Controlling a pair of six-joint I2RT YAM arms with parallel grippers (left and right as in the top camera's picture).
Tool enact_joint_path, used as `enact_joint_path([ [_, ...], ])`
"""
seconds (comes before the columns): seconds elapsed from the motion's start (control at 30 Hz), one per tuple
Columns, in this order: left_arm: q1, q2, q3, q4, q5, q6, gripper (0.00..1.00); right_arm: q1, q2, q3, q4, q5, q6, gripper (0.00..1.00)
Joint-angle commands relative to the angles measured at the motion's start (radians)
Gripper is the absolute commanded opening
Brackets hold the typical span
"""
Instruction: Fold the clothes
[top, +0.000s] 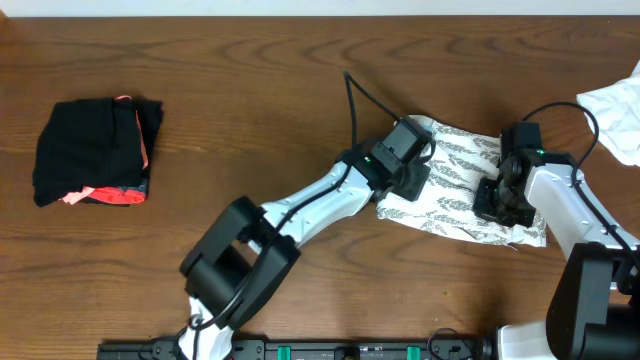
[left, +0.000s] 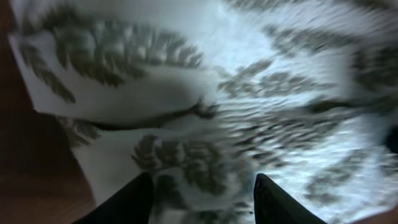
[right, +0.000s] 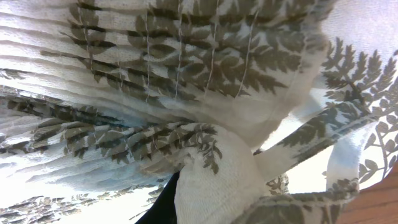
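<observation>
Fern-print dress (top: 455, 185) on wooden table (top: 250, 110).

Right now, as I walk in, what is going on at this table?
Two robot arms are working on a fern-print dress that lies on the right half of the table. The right claw is shut on a bunch of the dress near its right end. The left claw is open over the dress's left part and grips nothing. A black bundle lies far to the left and a white cloth at the right edge, and neither is being touched.
</observation>
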Motion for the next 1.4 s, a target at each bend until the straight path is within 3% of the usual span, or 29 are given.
enact_joint_path([
  [0.0,0.0,0.027,0.011,-0.004,-0.003,0.016,0.53,-0.002,0.008,-0.01,0.003,-0.016,0.013,0.11],
  [0.2,0.0,0.034,0.011,-0.003,-0.005,0.016,0.53,-0.002,0.007,-0.01,0.003,-0.038,0.01,0.15],
  [0.27,0.0,0.052,0.01,-0.001,-0.004,0.015,0.53,-0.002,0.003,-0.007,0.002,-0.049,0.006,0.33],
  [0.33,-0.002,0.08,0.01,-0.003,-0.003,-0.003,0.53,-0.002,-0.002,0.005,-0.012,-0.053,0.006,0.43],
  [0.57,-0.002,0.136,0.01,-0.037,-0.003,-0.017,0.53,-0.014,-0.07,0.138,-0.101,-0.025,-0.005,0.53],
  [0.7,0.01,0.134,0.01,-0.05,-0.005,-0.018,0.52,-0.049,-0.107,0.191,-0.104,0.014,-0.005,0.69],
  [1.03,0.103,0.134,0.01,-0.127,-0.005,-0.094,0.47,-0.204,-0.104,0.186,-0.094,0.031,-0.017,0.56],
  [1.37,0.211,0.134,0.01,-0.248,-0.009,-0.094,0.47,-0.232,-0.078,0.119,-0.045,0.0,-0.016,0.45],
])
